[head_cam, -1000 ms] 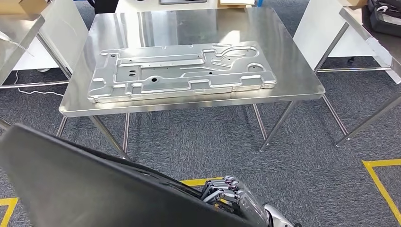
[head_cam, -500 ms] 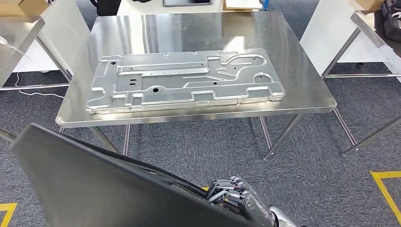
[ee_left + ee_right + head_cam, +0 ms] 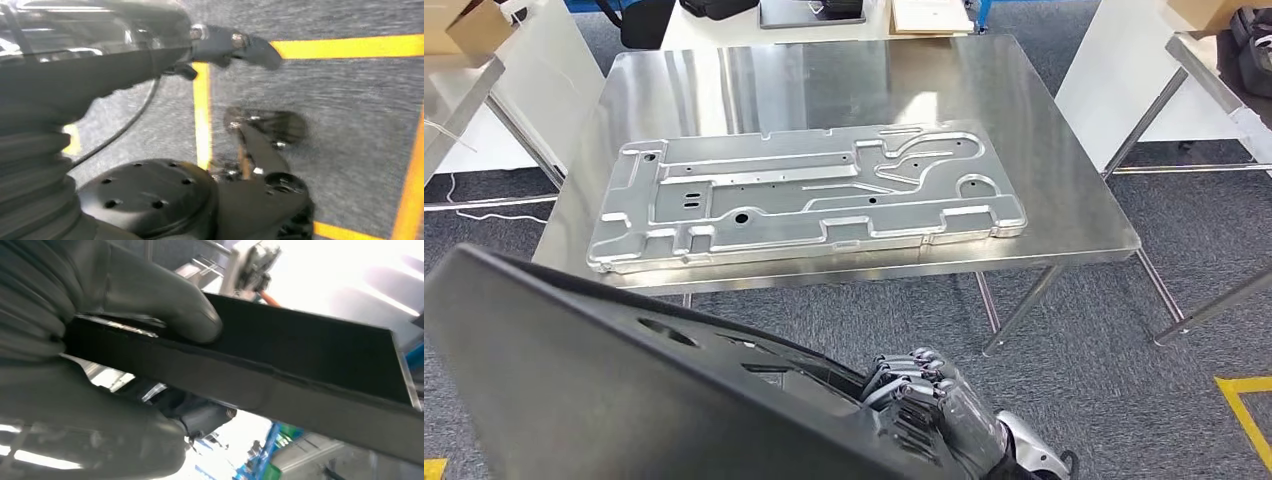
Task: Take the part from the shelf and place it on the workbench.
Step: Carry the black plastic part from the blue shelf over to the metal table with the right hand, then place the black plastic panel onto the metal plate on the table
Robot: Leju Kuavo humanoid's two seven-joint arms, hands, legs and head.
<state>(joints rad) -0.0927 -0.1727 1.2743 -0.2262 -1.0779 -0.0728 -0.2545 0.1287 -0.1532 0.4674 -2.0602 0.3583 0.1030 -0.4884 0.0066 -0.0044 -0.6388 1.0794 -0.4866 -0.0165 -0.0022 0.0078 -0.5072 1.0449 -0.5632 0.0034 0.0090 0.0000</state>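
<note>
A large flat black part [image 3: 604, 390] fills the lower left of the head view, tilted up toward me. My right hand [image 3: 924, 400] grips its right edge, fingers curled over the rim. In the right wrist view the thumb [image 3: 150, 295] presses on the black part [image 3: 310, 360], pinching its edge. The steel workbench [image 3: 824, 70] stands just ahead. My left hand [image 3: 220, 45] shows blurred over the floor in the left wrist view; whether it holds anything is unclear.
A wide silver stamped metal panel [image 3: 804, 195] lies across the near half of the workbench. Other metal tables stand to the left [image 3: 464, 90] and right [image 3: 1214, 80]. Grey carpet with yellow floor tape [image 3: 1249, 410] lies below.
The whole view has shifted: the workbench now sits closer and lower in the picture. The black part stays in my right hand's grip.
</note>
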